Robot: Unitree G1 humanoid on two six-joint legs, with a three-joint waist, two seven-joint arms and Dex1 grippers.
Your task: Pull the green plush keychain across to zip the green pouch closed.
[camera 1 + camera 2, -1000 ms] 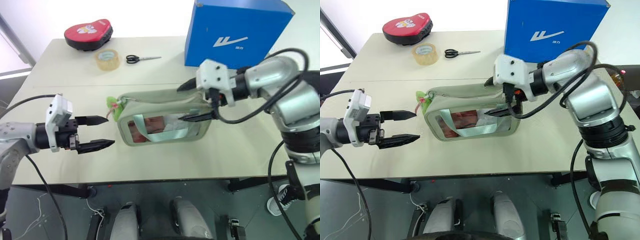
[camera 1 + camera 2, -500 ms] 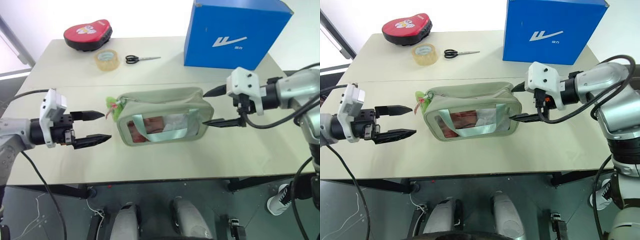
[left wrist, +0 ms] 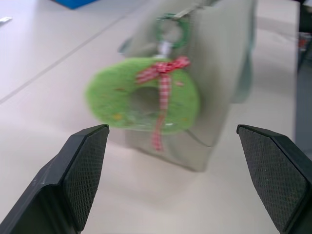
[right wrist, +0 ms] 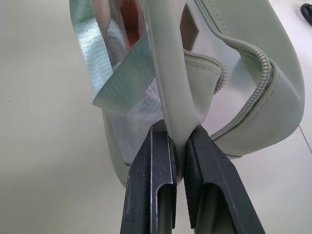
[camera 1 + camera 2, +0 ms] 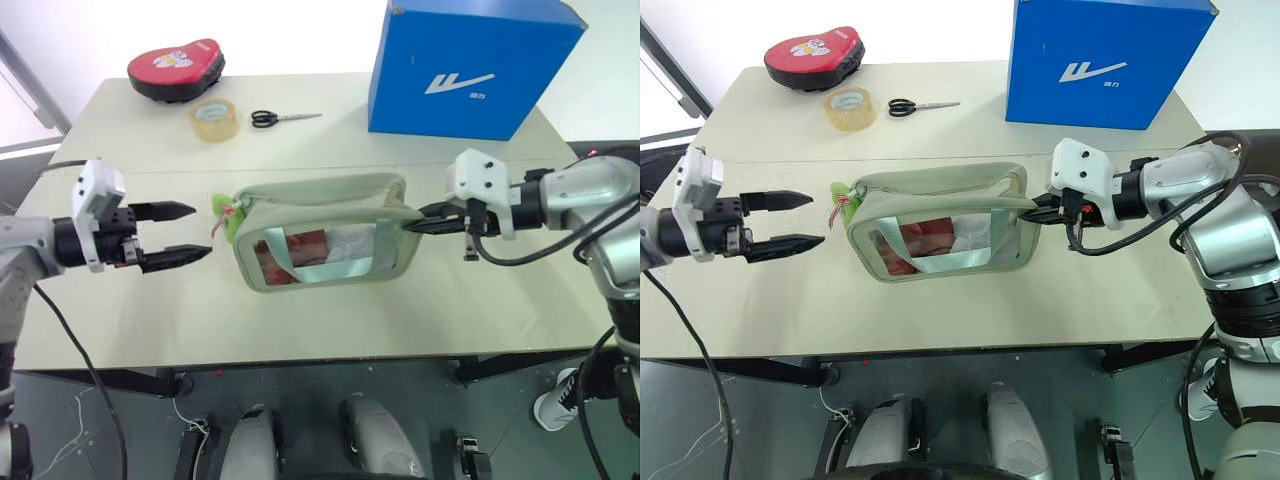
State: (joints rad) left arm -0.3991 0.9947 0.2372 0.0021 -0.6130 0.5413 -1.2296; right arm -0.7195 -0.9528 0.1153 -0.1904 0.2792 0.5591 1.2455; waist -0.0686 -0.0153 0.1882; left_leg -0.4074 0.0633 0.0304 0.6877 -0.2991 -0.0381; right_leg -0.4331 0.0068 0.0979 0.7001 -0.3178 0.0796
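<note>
The green pouch point(image 5: 325, 235) lies mid-table on its side, clear window towards me, and its zipper point(image 4: 243, 105) gapes at the right end. The green plush keychain point(image 3: 141, 102), a fuzzy lime ring with a red checked bow, hangs at the pouch's left end point(image 5: 222, 218). My left gripper point(image 5: 201, 230) is open, level with the keychain and a short gap to its left, touching nothing. At the pouch's right end, my right gripper point(image 4: 176, 131) is shut on the pouch's edge fabric point(image 5: 410, 224).
A tall blue box point(image 5: 470, 65) stands at the back right. A red clamshell case point(image 5: 177, 68), a tape roll point(image 5: 214, 119) and scissors point(image 5: 283, 118) lie along the back left. The table's front edge point(image 5: 300, 355) runs close below the pouch.
My right gripper drew back from over the pouch to its right end and shut on the edge fabric. The open left gripper shifted a little left and away from me.
</note>
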